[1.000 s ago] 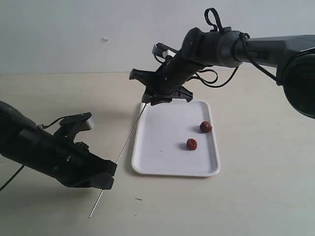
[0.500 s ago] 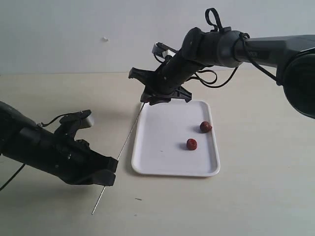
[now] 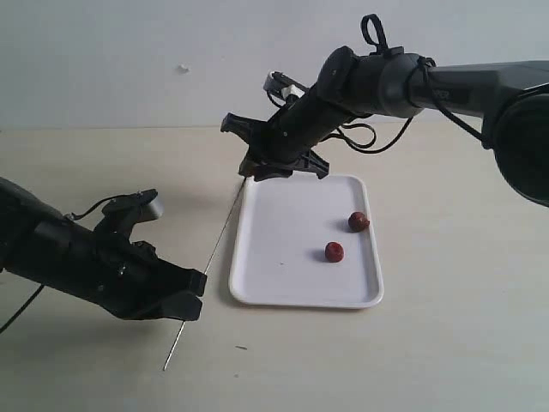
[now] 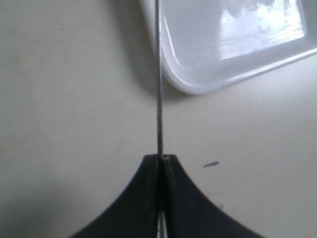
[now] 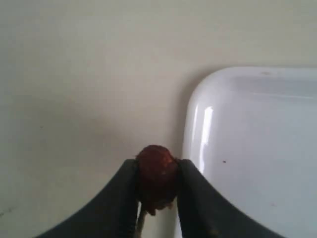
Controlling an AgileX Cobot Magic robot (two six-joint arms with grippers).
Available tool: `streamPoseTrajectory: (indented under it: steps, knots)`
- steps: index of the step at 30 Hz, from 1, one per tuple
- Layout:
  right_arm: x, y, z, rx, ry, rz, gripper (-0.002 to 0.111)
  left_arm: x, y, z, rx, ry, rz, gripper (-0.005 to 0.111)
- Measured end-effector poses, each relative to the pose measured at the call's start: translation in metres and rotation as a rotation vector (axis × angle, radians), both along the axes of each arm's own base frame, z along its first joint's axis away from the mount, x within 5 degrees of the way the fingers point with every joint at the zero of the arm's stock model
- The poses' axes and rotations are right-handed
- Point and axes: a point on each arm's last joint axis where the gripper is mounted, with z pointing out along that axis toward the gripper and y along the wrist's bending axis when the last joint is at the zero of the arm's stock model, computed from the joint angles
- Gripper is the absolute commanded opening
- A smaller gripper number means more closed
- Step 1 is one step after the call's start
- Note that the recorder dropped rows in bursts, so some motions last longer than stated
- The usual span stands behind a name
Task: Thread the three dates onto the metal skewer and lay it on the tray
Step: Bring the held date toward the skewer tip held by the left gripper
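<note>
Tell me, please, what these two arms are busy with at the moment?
The left gripper is shut on the metal skewer near its lower end, holding it tilted upward. The right gripper is shut on one date at the skewer's upper tip, beside the tray's corner; whether the tip has gone in is hard to tell. A second date and a third date lie loose on the tray.

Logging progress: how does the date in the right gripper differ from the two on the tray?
The gripped date is pinched in the right gripper, held off the tray, beside its corner; the two tray dates lie loose on it. The gripped date sits at the end of the metal skewer; the tray dates are clear of it. All three are small, roundish, red-brown.
</note>
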Motion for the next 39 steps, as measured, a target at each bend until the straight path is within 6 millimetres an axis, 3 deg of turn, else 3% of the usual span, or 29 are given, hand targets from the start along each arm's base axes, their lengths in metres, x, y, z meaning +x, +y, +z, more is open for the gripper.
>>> streamPoseTrajectory:
  steps: [11,28,39]
  knots:
    - [0.000,0.004,0.002,0.041,-0.014,0.022,0.027,0.003,0.001,0.000,0.012,-0.016,0.019,0.000]
    - [0.001,0.002,0.006,0.033,-0.044,0.046,0.027,0.024,-0.007,0.015,-0.013,-0.093,0.028,0.000]
    - [0.000,0.003,0.005,0.029,-0.037,0.063,0.027,0.029,-0.009,-0.015,0.020,-0.021,0.026,0.000]
